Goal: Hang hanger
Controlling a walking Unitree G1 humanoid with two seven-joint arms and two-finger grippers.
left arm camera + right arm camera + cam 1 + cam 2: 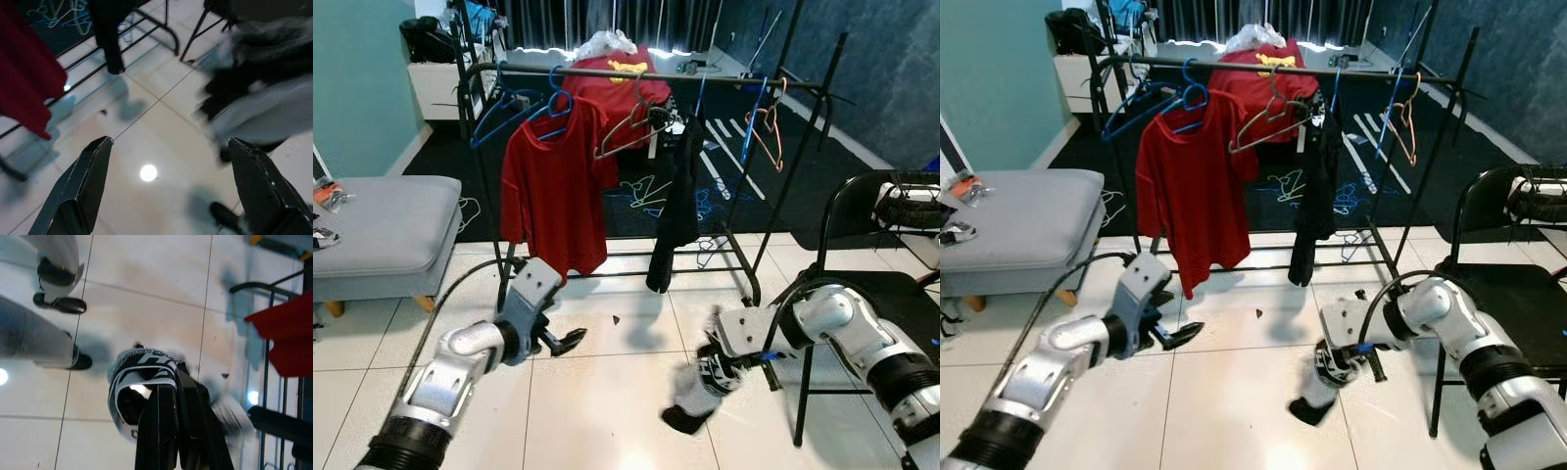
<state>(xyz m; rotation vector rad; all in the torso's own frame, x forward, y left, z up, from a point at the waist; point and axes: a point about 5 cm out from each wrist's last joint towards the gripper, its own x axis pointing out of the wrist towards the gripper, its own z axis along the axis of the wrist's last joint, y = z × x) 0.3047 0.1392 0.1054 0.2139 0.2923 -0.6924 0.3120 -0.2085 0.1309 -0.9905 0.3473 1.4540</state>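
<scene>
Sock (697, 392) hanging toe-down from pinching right gripper (722, 367) fingers; left gripper (560, 342) fingers spread.

No word, number or brand can be read for certain. The band of the black-and-white garment (142, 369), at the centre of the right wrist view, carries white lettering too blurred to spell. A yellow emblem marks the red shirt (628, 67) at top centre.
</scene>
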